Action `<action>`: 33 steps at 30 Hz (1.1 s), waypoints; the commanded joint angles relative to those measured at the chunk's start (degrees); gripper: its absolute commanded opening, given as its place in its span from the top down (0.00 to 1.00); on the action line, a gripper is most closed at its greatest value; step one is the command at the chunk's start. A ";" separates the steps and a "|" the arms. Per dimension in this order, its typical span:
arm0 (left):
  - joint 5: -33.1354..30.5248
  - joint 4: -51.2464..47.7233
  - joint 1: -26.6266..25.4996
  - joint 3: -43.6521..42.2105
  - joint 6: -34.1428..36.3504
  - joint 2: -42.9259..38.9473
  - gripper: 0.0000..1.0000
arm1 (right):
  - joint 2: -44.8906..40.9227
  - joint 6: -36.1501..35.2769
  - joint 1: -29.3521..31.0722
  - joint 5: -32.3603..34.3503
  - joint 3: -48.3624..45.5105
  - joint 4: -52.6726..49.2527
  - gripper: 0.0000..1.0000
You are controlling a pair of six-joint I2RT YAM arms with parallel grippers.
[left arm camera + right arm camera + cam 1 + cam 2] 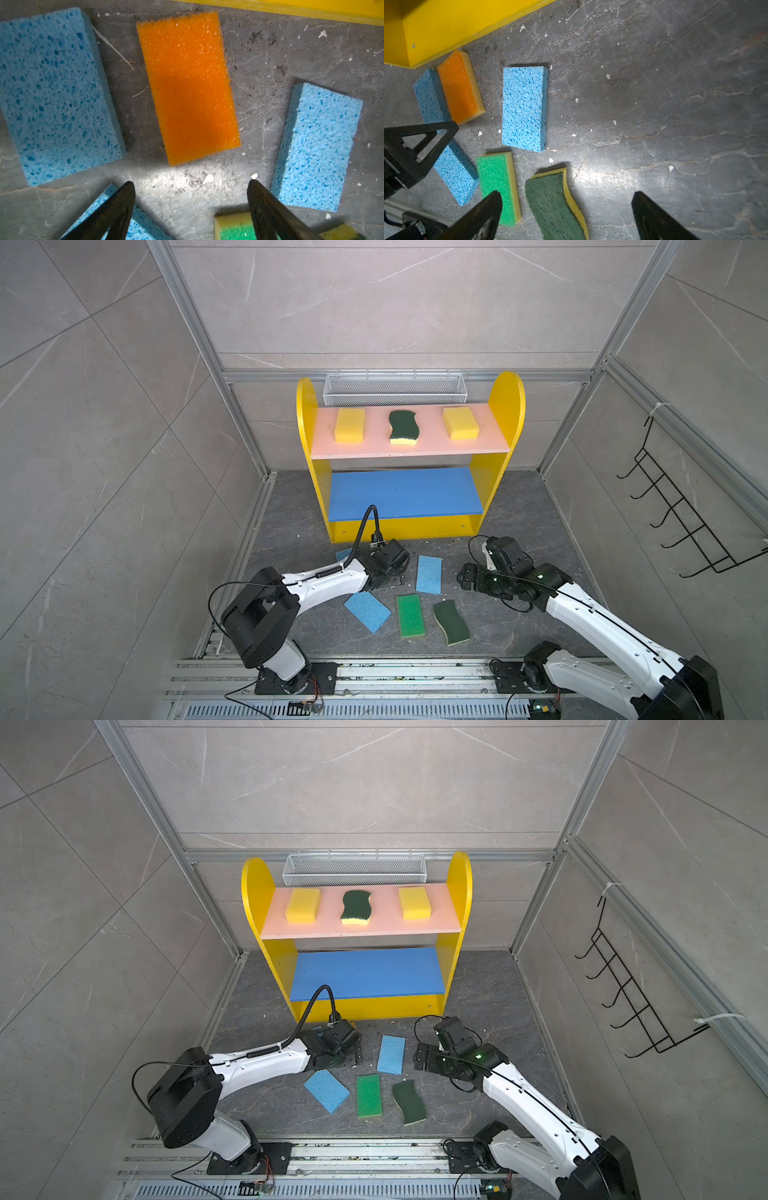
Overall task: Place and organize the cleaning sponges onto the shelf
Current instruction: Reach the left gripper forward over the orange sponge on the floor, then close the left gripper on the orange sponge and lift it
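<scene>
Left claw (191,181): jaws spread, nothing pinched, only bare floor (187,197) between the tips. It hangs low in front of the shelf (505,406).

I read the next pick as the orange sponge (188,87). It lies flat, orange face up, just ahead of my fingertips toward the shelf's yellow base, and I'm not touching it. Its long axis runs away from me toward the shelf, a bit skewed off my approach line. My opening therefore spans its short side and looks wider than the sponge. I'd guess a short push forward, a small wrist twist, then down.

Neighbours, left to right:
- Blue sponge A (56,95) is just beside the orange one, with a strip of floor between them. That's the clip risk for my finger on that side.
- Blue sponge B (368,611) sits back under my wrist.
- Green sponge (410,616) comes next.
- Blue sponge C (429,574) is on the orange one's other side, further off.
- Floor scourer (451,622) is last.

Right claw (566,195): also spread and empty. It sits over the floor scourer and green sponge, well apart from the orange one, so the left arm is clearly nearer.

On the shelf, the pink board (376,443) holds a yellow sponge (350,425), a shelved scourer (403,427) and a second yellow sponge (460,423). The blue board (405,493) is bare, so six sponges are on the floor.
</scene>
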 commanded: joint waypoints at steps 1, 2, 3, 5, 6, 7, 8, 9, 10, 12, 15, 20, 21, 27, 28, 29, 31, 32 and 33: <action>-2.89 -0.84 -0.02 2.63 -1.40 1.53 0.09 | 0.81 -0.95 0.25 -0.38 -0.87 0.78 0.01; -2.87 -0.61 -0.01 2.78 -1.58 2.09 0.09 | 1.03 -1.00 0.27 -0.38 -0.82 0.88 0.01; -2.79 -0.25 0.02 2.84 -1.76 2.78 0.08 | 1.24 -0.98 0.31 -0.38 -0.82 0.96 0.01; -2.61 0.34 -0.01 2.96 -2.20 3.96 0.08 | 1.81 -1.03 0.25 -0.43 -0.73 1.13 0.01; -2.65 0.64 0.03 2.94 -2.65 4.49 0.08 | 2.00 -1.00 0.34 -0.39 -0.65 1.14 0.01; -2.74 1.17 0.03 2.89 -3.40 5.00 0.08 | 2.20 -1.02 0.32 -0.45 -0.56 1.12 0.01; -2.74 2.03 0.03 2.51 -3.87 5.37 0.07 | 2.44 -1.04 0.32 -0.54 -0.43 1.12 0.01; -2.61 2.96 0.02 2.24 -4.12 5.63 0.07 | 2.60 -1.00 0.32 -0.71 -0.31 1.15 0.01; -2.41 3.98 0.03 1.93 -4.23 5.80 0.07 | 2.76 -1.04 0.41 -0.87 -0.13 1.03 0.01; -2.39 5.41 0.03 1.71 -4.15 6.07 0.07 | 2.80 -1.12 0.35 -1.00 0.14 1.09 0.01; -3.20 5.81 0.02 2.22 -3.92 6.37 0.07 | 2.63 -1.06 0.33 -0.96 0.08 1.09 0.01; -4.66 4.41 0.06 3.52 -4.67 8.24 0.07 | 2.25 -0.63 0.25 -1.00 -0.65 1.04 0.01; -4.82 3.59 0.17 3.93 -5.32 8.81 0.07 | 2.28 -0.56 0.30 -1.00 -0.80 0.97 0.01; -4.51 3.07 0.21 4.47 -7.34 11.00 0.09 | 1.57 -0.49 0.29 -1.00 -1.39 0.78 0.01; -4.50 3.75 0.13 4.23 -7.36 11.09 0.10 | 1.44 -0.50 0.48 -1.04 -1.44 0.78 0.01; -4.65 4.29 0.19 4.12 -7.33 11.09 0.10 | 1.47 -0.49 0.29 -1.09 -1.48 0.72 0.01; -4.87 4.53 0.31 4.14 -7.51 11.34 0.11 | 1.49 -0.51 0.24 -1.18 -1.69 0.68 0.01; -4.87 4.58 0.46 4.21 -7.49 11.60 0.11 | 1.49 -0.51 0.35 -1.23 -1.76 0.61 0.01; -4.85 4.31 0.55 4.32 -7.57 11.84 0.11 | 1.38 -0.45 0.27 -1.26 -1.85 0.62 0.01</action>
